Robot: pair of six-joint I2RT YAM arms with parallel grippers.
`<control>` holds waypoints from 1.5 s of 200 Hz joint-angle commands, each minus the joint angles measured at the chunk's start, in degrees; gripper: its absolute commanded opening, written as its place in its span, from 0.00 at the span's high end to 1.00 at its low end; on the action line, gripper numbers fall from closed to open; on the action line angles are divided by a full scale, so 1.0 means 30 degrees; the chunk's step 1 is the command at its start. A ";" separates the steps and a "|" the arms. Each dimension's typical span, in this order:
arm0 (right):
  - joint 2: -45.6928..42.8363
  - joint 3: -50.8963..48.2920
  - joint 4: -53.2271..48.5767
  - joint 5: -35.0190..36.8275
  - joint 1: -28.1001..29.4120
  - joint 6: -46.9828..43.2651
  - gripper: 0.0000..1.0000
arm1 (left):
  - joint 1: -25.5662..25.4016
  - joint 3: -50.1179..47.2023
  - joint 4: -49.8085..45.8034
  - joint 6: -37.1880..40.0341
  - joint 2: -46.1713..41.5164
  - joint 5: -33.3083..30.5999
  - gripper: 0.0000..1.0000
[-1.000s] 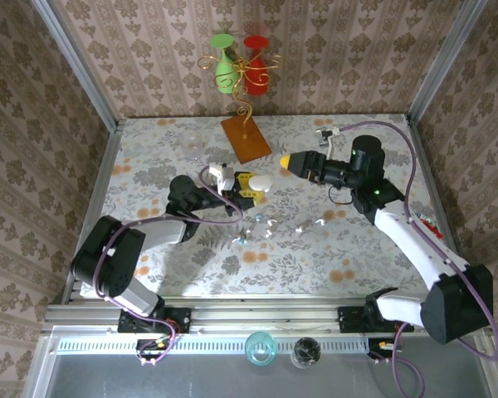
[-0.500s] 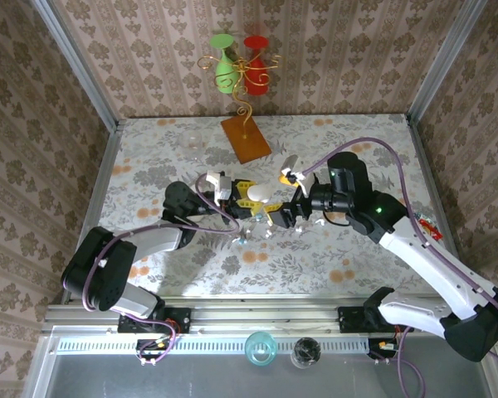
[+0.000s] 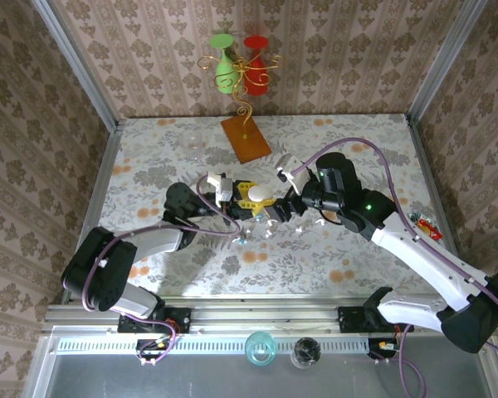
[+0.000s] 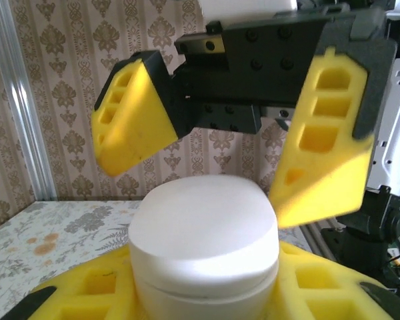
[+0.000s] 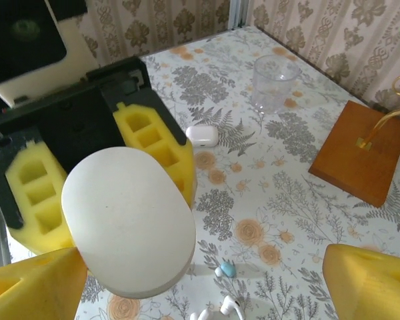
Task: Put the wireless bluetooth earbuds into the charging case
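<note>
A closed white charging case (image 4: 203,240) stands upright in my left gripper (image 4: 203,290), clamped low between its yellow fingers (image 5: 153,143). From above, the case (image 3: 260,193) hovers over mid-table. My right gripper (image 3: 276,213) is open and faces it, one yellow finger (image 4: 130,117) on each side above the lid, not touching. In the right wrist view the case (image 5: 130,220) sits between my right fingertips (image 5: 33,287). Earbuds lie loose on the table below: a blue-tipped one (image 5: 225,269) and white ones (image 5: 230,308); from above they are small pieces (image 3: 266,233).
A second small white case (image 5: 202,135) lies on the table beyond the left gripper. A clear cup (image 5: 275,81) and a wooden base (image 5: 363,150) with a wire stand (image 3: 241,70) holding green and red glasses are at the back. Patterned walls enclose the table.
My right arm has swung in from the back right and down to the held case, its open fingers now on either side of it. The left gripper shifted slightly toward the front with the case.
</note>
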 commanded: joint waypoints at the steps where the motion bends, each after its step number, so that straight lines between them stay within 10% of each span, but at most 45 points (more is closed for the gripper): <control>1: -0.0595 -0.0016 0.2134 0.1702 -0.0160 0.1477 0.09 | -0.0186 -0.0471 0.0593 0.1354 -0.0720 0.0612 0.68; 73: -0.0821 0.0102 0.2538 0.1444 -0.0741 0.3310 0.10 | -0.0257 -0.0885 0.0589 0.2360 -0.0854 -0.0347 0.70; 136: -0.2418 -0.2507 0.4109 -0.4705 -0.1390 0.1159 0.06 | -0.0239 -0.0826 0.0589 0.1720 -0.0794 -0.0980 0.70; 216: -0.0506 -0.2069 0.3114 -0.2742 -0.0028 -0.2195 0.05 | -0.0319 -0.0415 0.0572 -0.0217 -0.0940 -0.0630 0.71; 300: -0.0424 -0.1892 0.5311 0.0069 -0.0342 0.0683 0.07 | -0.0436 -0.0650 0.0582 -0.0194 -0.0882 -0.0033 0.71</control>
